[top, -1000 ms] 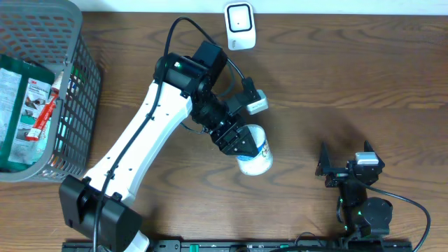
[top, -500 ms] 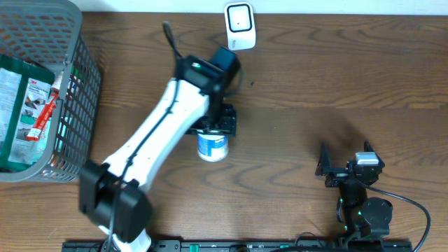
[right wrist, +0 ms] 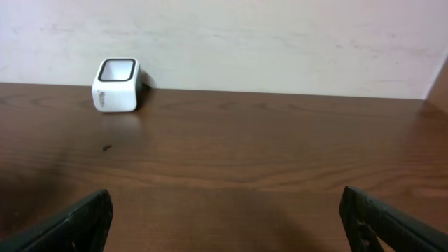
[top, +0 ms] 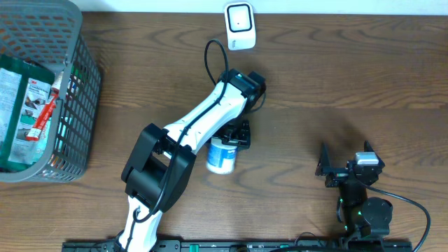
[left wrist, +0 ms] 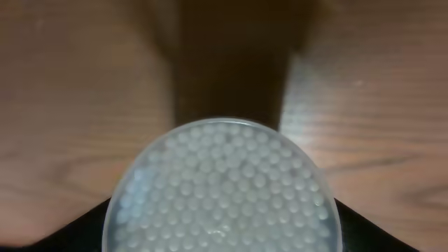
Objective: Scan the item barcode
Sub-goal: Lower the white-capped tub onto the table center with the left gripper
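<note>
Tub [top: 222, 157] shifted leftward since earlier, sits inside left claw [top: 231, 142], grip unclear; right claw [top: 344, 157] wide open.

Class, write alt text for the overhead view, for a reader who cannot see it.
A white robot arm stretches over a brown wooden table, its left gripper at a white and blue tub. A small white scanner sits at the far edge, a grey basket of packets at left, and the right gripper rests open near the front.
</note>
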Controlling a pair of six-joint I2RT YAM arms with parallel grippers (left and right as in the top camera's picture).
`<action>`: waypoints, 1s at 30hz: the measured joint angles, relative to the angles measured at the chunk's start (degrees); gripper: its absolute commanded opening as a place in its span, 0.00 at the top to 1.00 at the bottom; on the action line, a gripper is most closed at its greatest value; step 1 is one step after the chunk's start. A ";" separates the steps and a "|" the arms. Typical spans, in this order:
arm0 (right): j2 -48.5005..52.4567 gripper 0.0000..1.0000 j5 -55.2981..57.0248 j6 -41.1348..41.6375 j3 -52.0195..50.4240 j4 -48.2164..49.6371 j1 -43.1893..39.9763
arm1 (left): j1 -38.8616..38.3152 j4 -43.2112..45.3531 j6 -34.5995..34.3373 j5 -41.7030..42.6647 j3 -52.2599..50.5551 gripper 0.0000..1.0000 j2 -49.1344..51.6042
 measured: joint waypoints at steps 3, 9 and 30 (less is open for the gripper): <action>0.00 0.01 0.00 0.00 0.00 0.00 0.00 | 0.00 2.05 0.00 0.44 0.00 0.05 0.15; 0.00 0.01 -0.02 0.00 0.00 0.00 0.00 | 0.35 2.89 0.11 1.09 0.00 0.05 0.15; 0.00 0.01 -0.02 0.00 0.00 0.00 0.00 | 1.64 4.68 3.85 8.02 0.13 0.28 -0.37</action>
